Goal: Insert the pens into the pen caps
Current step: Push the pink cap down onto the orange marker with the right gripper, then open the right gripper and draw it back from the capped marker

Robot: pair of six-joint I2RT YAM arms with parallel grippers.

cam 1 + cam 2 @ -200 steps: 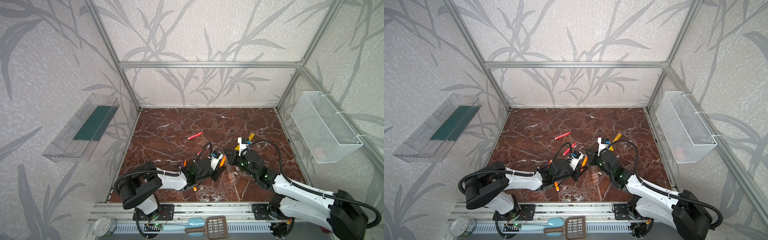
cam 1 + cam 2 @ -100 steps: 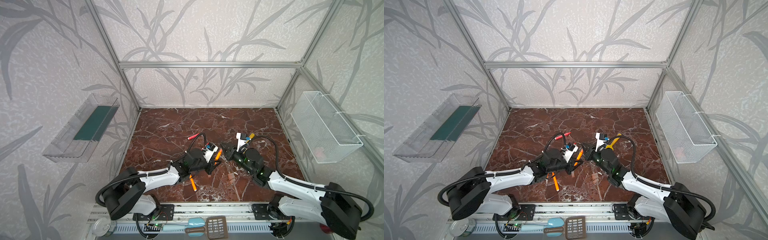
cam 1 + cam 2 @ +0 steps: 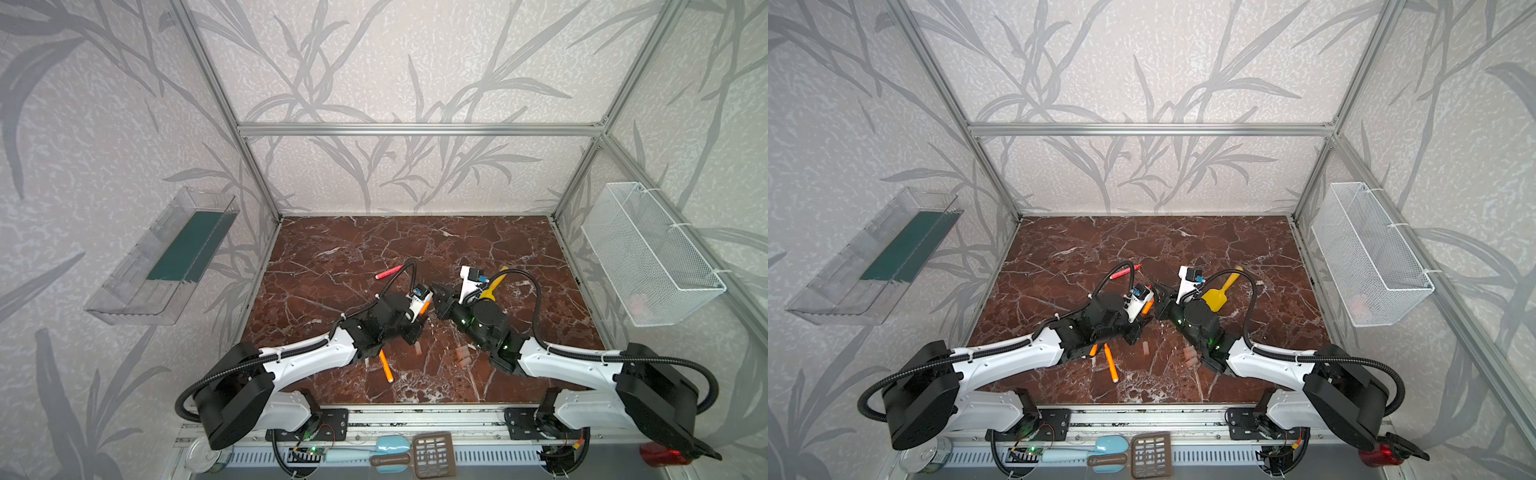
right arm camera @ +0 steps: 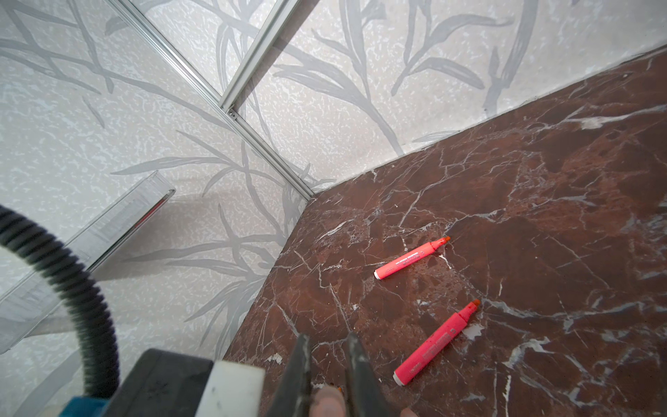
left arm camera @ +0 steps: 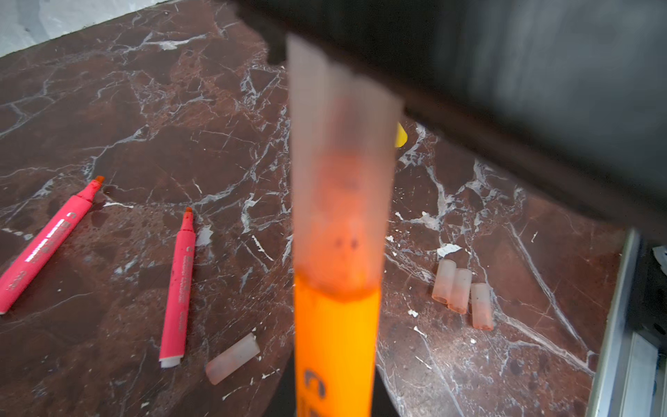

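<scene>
Clamped tight in the left gripper (image 3: 419, 316): 1 orange pen (image 5: 335, 346), tip inside a translucent pen cap (image 5: 339, 187). Pinched closed on that same cap from the opposite end: right gripper (image 4: 328, 343), meeting the left one nose to nose above mid-table in both top views. Lying flat on the marble tabletop (image 5: 151, 119): 2 red-pink pens (image 5: 178, 289), uncapped and apart; 1 loose cap (image 5: 232, 359) near 1 pen's pale end; 3 more caps (image 5: 459, 291) side by side. On the table by the left arm: 2 further orange pens (image 3: 1111, 365). Behind the right gripper: yellow spatula (image 3: 1216, 298).
</scene>
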